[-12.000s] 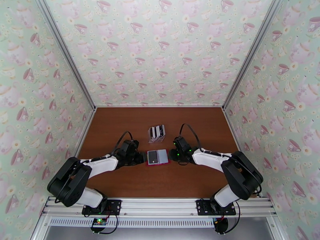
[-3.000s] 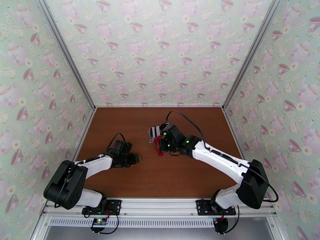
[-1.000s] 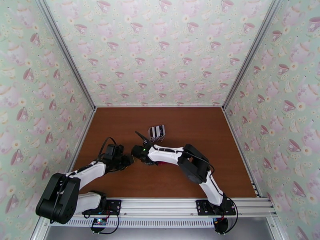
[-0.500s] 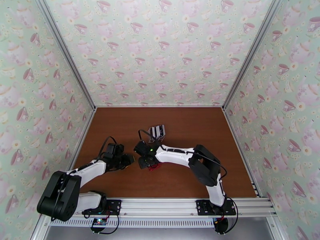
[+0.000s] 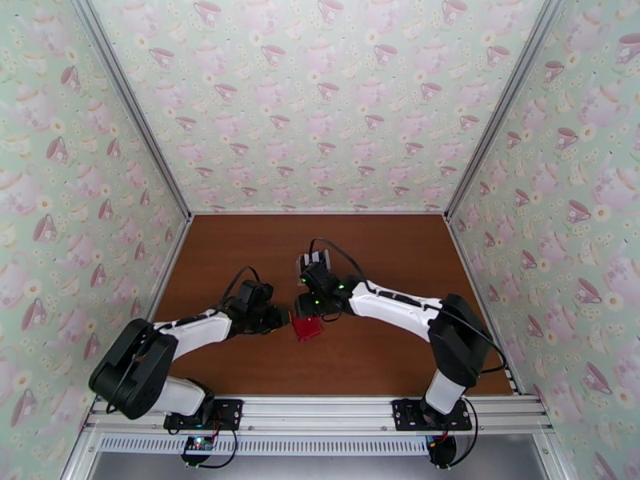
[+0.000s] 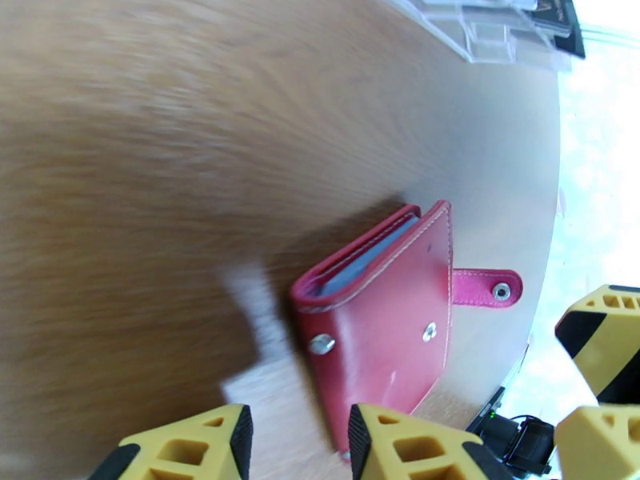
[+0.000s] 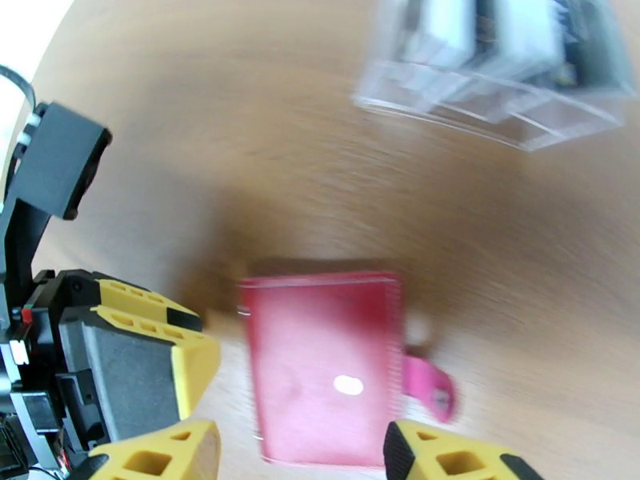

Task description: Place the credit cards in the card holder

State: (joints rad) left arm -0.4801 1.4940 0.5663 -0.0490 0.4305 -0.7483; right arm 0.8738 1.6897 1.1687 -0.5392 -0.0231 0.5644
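Note:
The card holder (image 5: 306, 327), a red fold-over wallet with a snap tab, lies folded shut on the table. In the left wrist view the card holder (image 6: 384, 314) shows pale blue-grey pockets at its edge. My left gripper (image 5: 279, 319) is open just left of it, one finger (image 6: 400, 442) near its corner. My right gripper (image 5: 309, 307) hovers open just behind it, and its fingers (image 7: 160, 450) stand apart over the card holder (image 7: 324, 370). The credit cards (image 7: 496, 26), black and white, stand in a clear rack (image 5: 314, 262).
The clear plastic rack (image 7: 512, 114) sits just behind the right wrist, partly hidden by that arm from above. Brown tabletop (image 5: 384, 362) lies open to the right and front. Patterned walls close in the left, back and right sides.
The right arm has swung back from the left and let go of the card holder, which now lies closed on the table. The left gripper has moved right, up to the holder.

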